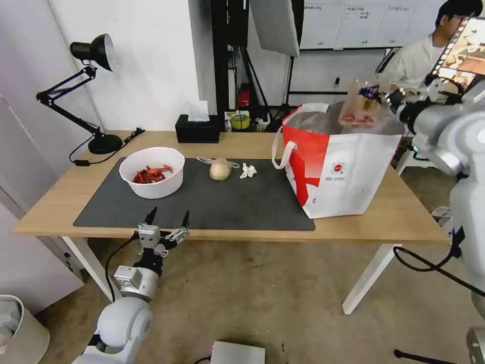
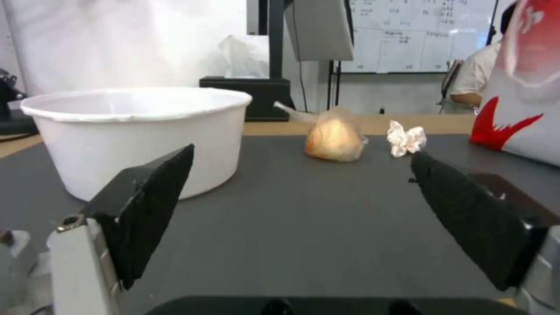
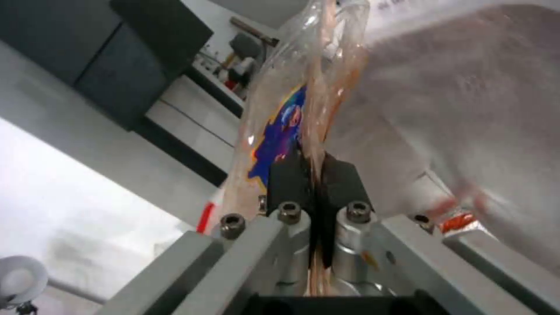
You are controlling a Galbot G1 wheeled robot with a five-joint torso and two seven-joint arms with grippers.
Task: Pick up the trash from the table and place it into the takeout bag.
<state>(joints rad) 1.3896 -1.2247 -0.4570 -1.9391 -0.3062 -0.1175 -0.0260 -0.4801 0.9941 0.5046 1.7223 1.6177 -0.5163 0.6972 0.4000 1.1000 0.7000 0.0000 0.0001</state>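
Observation:
My right gripper [image 1: 385, 97] is shut on the clear plastic bag [image 1: 359, 103], holding it above the open top of the red-and-white takeout bag [image 1: 337, 167]; the right wrist view shows the black pads [image 3: 290, 177] pinching the clear bag's neck [image 3: 292, 87] over the foil lining [image 3: 467, 109]. On the dark mat [image 1: 237, 202] sit the white bowl of red shells [image 1: 152, 171], the beige wrapped lump [image 1: 220, 169] and the crumpled tissue [image 1: 248, 171]. My left gripper [image 1: 168, 218] hangs open at the table's front edge, near the bowl [image 2: 140, 135], facing the lump [image 2: 335, 138] and tissue [image 2: 406, 138].
A black desk lamp [image 1: 83, 91] stands at the table's back left. A black tissue box [image 1: 198, 127] sits at the back edge. A bin [image 1: 20, 328] stands on the floor at the left. A person sits behind the bag at the right.

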